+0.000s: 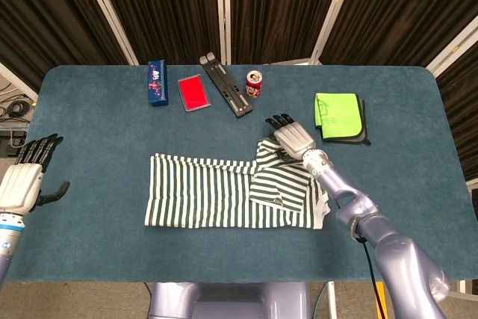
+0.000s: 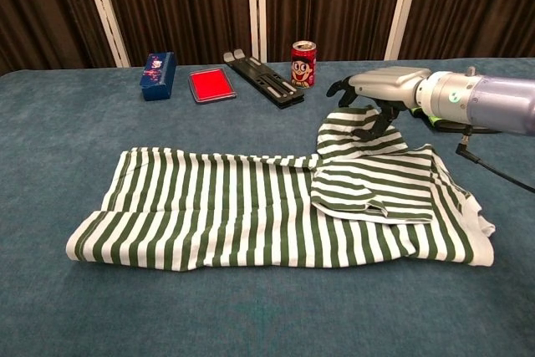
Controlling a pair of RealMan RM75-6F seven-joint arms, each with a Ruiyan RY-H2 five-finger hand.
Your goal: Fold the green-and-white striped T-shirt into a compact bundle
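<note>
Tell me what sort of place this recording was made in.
Probably a lab or staged recording booth, not a home: a teal cloth-covered table ringed by dark pleated curtain panels, with unrelated props in a row, including a red soda can and a red flat case.
</note>
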